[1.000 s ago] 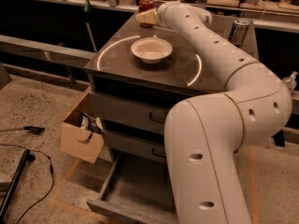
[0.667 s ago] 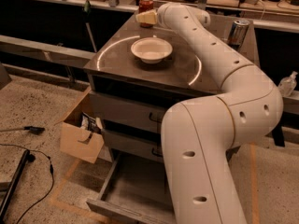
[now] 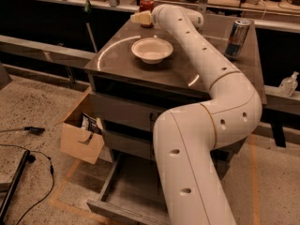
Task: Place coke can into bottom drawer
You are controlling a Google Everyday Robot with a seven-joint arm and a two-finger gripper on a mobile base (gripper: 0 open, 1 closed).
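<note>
The coke can (image 3: 146,3), red with a silver top, stands upright at the far left corner of the cabinet top (image 3: 117,50). My gripper (image 3: 140,18) is stretched out over the cabinet top and sits right in front of the can's middle, at its left side. It hides the middle of the can. The bottom drawer (image 3: 123,190) is pulled open near the floor, showing a flat grey inside, partly hidden by my arm (image 3: 197,139).
A white bowl (image 3: 152,49) sits on the cabinet top near the gripper. A tall blue-and-silver can (image 3: 236,38) stands at the right. An open cardboard box (image 3: 80,135) stands left of the drawers. Cables (image 3: 23,168) lie on the floor.
The lower part of my arm has shifted slightly to the left. The gripper stays next to the coke can, which has not moved.
</note>
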